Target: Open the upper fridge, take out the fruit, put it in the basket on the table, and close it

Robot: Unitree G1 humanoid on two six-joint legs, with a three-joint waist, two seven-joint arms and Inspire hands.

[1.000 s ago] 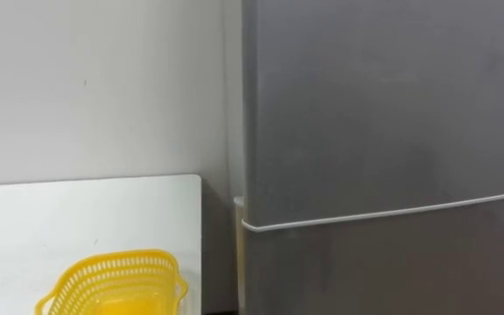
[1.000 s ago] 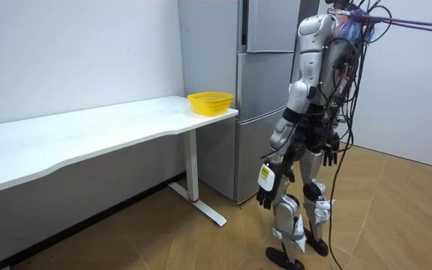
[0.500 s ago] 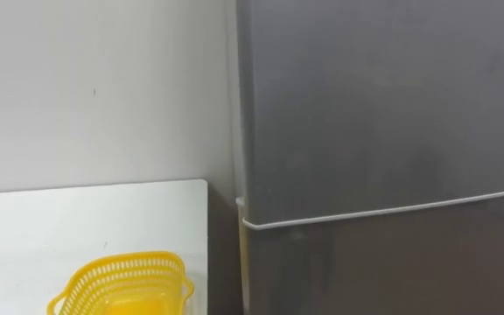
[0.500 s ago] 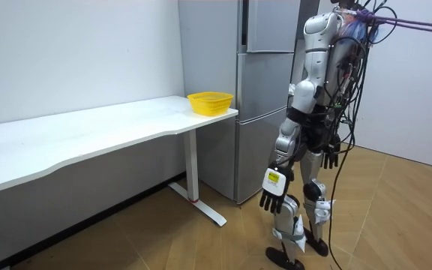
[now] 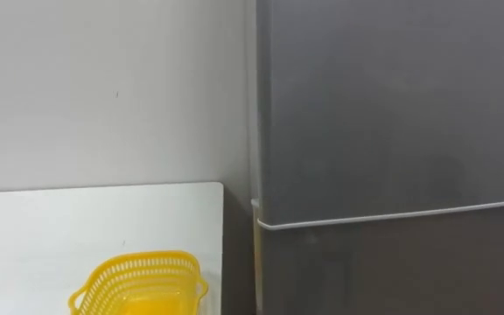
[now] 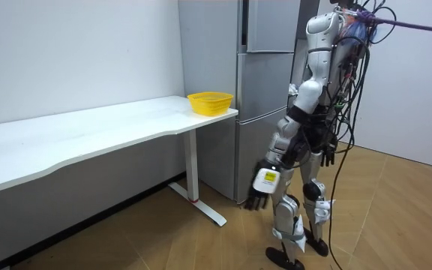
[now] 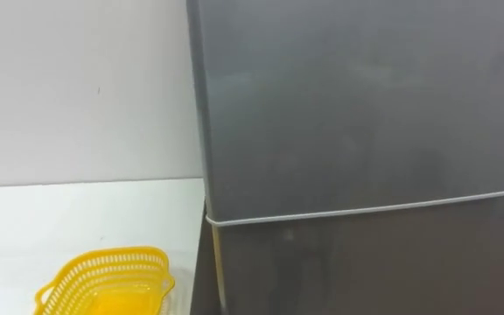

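Stands facing the shut fridge [image 6: 223, 90], holds the left hand [image 6: 259, 196] out front, loose and empty, probably readying for the upper door [image 5: 383, 96] hiding the goods, hangs the right hand [image 6: 329, 158] low, open

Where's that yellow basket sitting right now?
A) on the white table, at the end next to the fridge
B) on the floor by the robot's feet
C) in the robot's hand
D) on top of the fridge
A: the yellow basket rests on the white table, at its end beside the fridge.
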